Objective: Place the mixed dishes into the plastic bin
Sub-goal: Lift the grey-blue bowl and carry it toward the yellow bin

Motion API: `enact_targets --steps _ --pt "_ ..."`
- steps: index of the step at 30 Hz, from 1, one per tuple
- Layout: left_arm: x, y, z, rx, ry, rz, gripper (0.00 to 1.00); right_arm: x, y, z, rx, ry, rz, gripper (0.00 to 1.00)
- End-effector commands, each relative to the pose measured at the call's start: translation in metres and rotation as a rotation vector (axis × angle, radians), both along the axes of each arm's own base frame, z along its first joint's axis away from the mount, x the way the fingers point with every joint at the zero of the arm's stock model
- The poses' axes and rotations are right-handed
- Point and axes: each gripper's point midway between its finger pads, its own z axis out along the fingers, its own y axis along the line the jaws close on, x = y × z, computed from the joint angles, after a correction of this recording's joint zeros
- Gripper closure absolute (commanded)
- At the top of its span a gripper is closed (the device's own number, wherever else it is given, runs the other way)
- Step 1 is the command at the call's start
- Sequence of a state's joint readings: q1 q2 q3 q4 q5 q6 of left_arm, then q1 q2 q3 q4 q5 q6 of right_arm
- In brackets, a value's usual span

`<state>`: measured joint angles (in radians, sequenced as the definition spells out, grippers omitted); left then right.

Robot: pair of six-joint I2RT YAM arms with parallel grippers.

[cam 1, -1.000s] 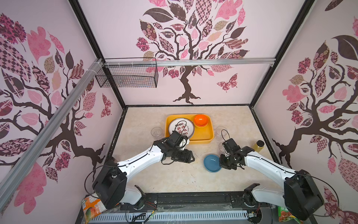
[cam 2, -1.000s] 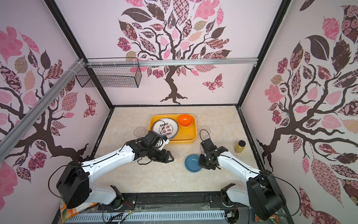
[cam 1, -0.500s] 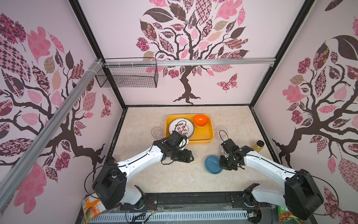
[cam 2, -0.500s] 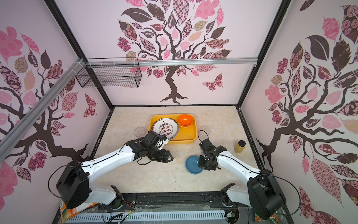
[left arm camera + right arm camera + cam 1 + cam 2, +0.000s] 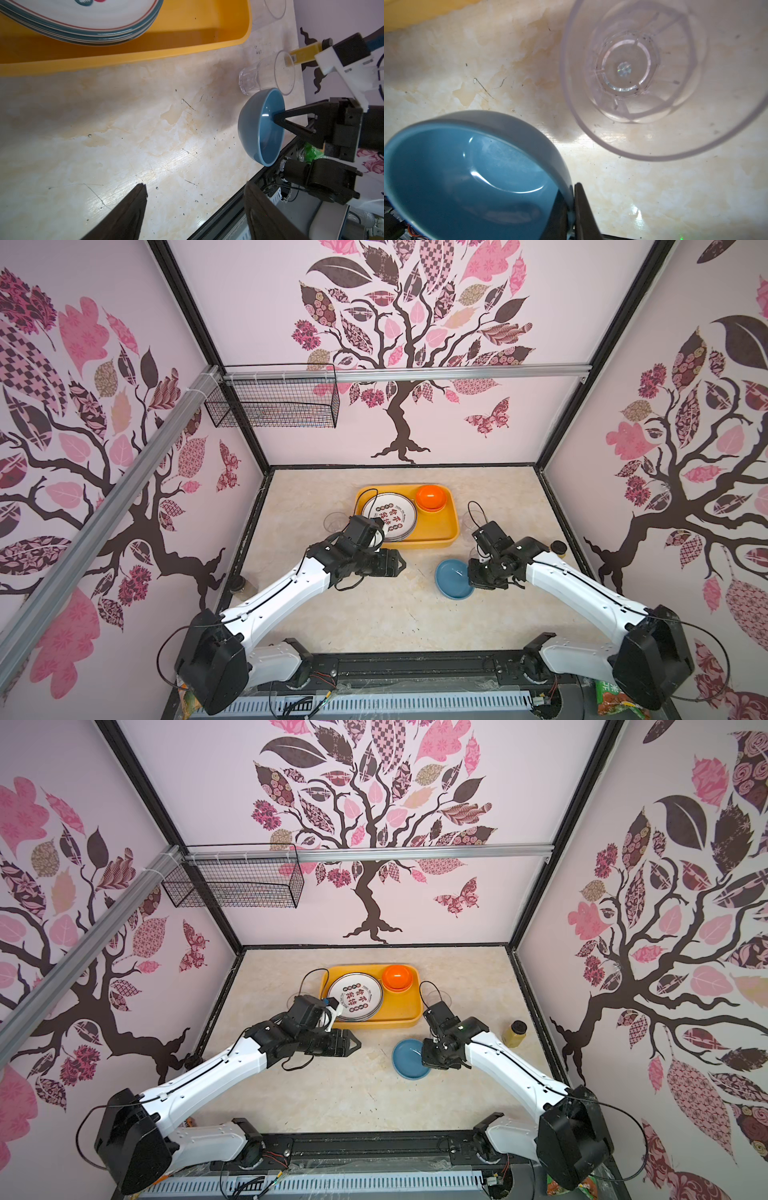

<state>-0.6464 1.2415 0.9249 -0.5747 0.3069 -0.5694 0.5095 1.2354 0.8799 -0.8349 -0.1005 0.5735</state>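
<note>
The yellow plastic bin (image 5: 440,531) (image 5: 405,1006) holds a stack of white plates (image 5: 388,516) (image 5: 93,27) and an orange bowl (image 5: 431,497). In front of it, to the right, my right gripper (image 5: 471,578) (image 5: 572,207) is shut on the rim of a blue bowl (image 5: 454,578) (image 5: 467,176) (image 5: 255,124), one finger inside and one outside. The bowl is low over the table; I cannot tell whether it touches. My left gripper (image 5: 399,564) (image 5: 195,189) is open and empty, pointing right in front of the bin.
A clear tumbler (image 5: 334,522) stands left of the bin and another (image 5: 473,518) right of it. A third tumbler (image 5: 654,83) (image 5: 266,74) stands right behind the blue bowl. An amber bottle (image 5: 558,548) is by the right wall. A wire basket (image 5: 274,404) hangs high up.
My right gripper has shifted slightly toward the bin with the blue bowl in it. The left arm has moved up and back to the left.
</note>
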Motion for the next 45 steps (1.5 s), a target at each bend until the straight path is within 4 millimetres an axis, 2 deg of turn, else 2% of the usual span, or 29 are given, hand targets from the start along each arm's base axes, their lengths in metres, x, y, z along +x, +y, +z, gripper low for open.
enact_targets --steps 1,12,20,38,45 --pt "0.004 0.007 0.003 -0.02 -0.018 0.042 0.23 0.008 0.004 0.012 -0.018 -0.01 0.037 0.94" --pt "0.015 0.025 0.016 0.011 -0.061 0.113 0.23 0.057 0.029 0.045 -0.008 -0.088 0.093 0.94" --pt "0.022 0.032 0.019 0.036 -0.077 0.15 0.23 0.095 0.043 0.051 -0.033 -0.107 0.111 0.94" --pt "0.041 0.043 0.027 0.052 -0.089 0.229 0.22 0.194 0.033 0.065 -0.041 -0.143 0.017 0.94" --pt "0.042 0.043 0.029 0.051 -0.088 0.236 0.22 0.227 0.031 0.061 -0.05 -0.139 -0.015 0.94"
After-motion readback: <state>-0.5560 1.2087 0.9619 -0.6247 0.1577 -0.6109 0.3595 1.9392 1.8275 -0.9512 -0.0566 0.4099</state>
